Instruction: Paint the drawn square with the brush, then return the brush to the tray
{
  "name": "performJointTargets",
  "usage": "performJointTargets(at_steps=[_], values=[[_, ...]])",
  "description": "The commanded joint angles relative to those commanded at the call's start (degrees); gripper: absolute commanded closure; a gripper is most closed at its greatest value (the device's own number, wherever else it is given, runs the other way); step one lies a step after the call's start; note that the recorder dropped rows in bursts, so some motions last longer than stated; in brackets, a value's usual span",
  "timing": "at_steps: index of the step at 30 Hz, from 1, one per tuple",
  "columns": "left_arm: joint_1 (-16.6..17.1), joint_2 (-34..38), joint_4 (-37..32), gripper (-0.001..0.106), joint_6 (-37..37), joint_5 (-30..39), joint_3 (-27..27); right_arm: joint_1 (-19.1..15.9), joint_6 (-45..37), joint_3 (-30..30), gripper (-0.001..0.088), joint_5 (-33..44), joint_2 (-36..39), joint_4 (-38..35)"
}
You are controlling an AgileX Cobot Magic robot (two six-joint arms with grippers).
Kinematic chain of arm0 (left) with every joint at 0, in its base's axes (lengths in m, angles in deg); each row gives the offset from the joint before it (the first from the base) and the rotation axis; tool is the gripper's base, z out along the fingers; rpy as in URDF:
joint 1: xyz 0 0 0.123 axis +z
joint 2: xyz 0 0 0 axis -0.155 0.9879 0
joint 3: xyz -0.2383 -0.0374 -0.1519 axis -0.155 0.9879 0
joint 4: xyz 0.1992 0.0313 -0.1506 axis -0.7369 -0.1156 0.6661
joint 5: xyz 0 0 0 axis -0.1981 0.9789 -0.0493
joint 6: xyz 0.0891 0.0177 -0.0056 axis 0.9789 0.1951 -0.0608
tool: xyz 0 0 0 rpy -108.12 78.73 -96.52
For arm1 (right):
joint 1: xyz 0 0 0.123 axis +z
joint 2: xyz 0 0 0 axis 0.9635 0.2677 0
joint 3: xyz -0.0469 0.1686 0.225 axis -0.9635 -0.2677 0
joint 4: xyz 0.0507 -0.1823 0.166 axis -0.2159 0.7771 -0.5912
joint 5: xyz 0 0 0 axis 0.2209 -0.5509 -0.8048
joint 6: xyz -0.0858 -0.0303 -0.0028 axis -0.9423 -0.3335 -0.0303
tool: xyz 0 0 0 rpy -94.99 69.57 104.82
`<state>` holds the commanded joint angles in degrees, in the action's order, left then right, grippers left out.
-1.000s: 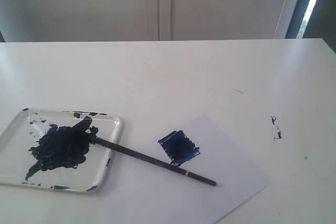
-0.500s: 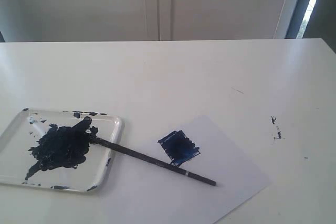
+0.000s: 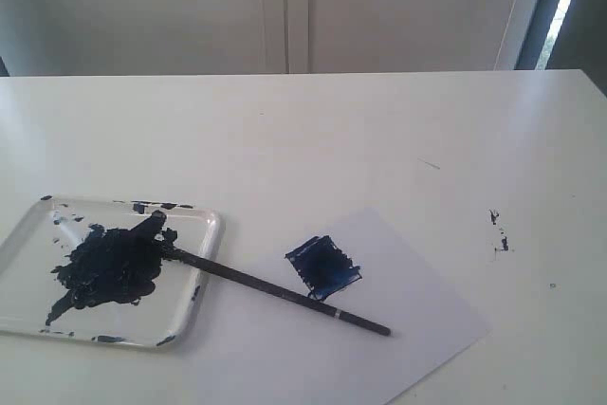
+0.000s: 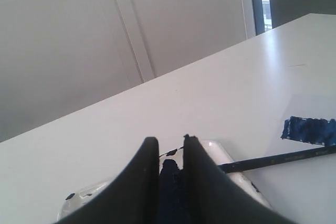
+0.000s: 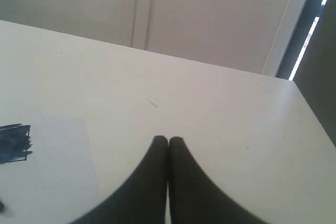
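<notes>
Although neither arm shows in the wide view, the wrist cameras show the right gripper (image 5: pixel 168 141) clenched on nothing and the left gripper (image 4: pixel 171 142) slightly parted and empty, the tray (image 3: pixel 205 226) just past its tips. Nearest lies the paper (image 3: pixel 408 303). The brush (image 3: pixel 275 288) rests released, handle on the paper and tip in the tray's paint blob (image 3: pixel 109 267). Just beyond the handle sits the square (image 3: pixel 323 266), smeared dark blue. Farther off come dark specks (image 3: pixel 498 230) on the table (image 3: pixel 332 130), then a pale wall (image 3: pixel 171 7).

A white bench (image 3: pixel 313 130) is carrying a paint-smeared tray (image 3: pixel 190 239) by its near left corner and a white paper sheet (image 3: pixel 417 301) along its near edge. The brush (image 3: pixel 280 291) is lying from tray to sheet, and dark paint specks (image 3: pixel 497 232) are dotting the bench toward its right edge.
</notes>
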<state>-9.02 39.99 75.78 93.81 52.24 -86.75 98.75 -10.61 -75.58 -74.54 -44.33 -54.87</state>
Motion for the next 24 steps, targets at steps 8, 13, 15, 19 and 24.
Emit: performJointTargets(at_steps=[8,13,15,19,24], values=[[0.00,0.00,0.00,0.082,0.00,0.97,0.00,0.00,0.00,0.00,0.0868,0.00,0.00,0.00],[0.00,0.00,-0.40,0.082,0.00,3.85,0.00,0.00,0.00,0.00,0.0868,0.00,0.00,0.00],[0.00,0.00,-0.40,0.082,0.00,3.50,0.00,0.00,0.00,0.00,0.0868,0.00,0.00,0.00],[0.00,0.00,-0.40,0.082,0.00,3.50,0.00,0.00,0.00,0.00,0.0868,0.00,0.00,0.00],[0.00,0.00,-0.40,0.082,0.00,3.50,0.00,0.00,0.00,0.00,0.0868,0.00,0.00,0.00]])
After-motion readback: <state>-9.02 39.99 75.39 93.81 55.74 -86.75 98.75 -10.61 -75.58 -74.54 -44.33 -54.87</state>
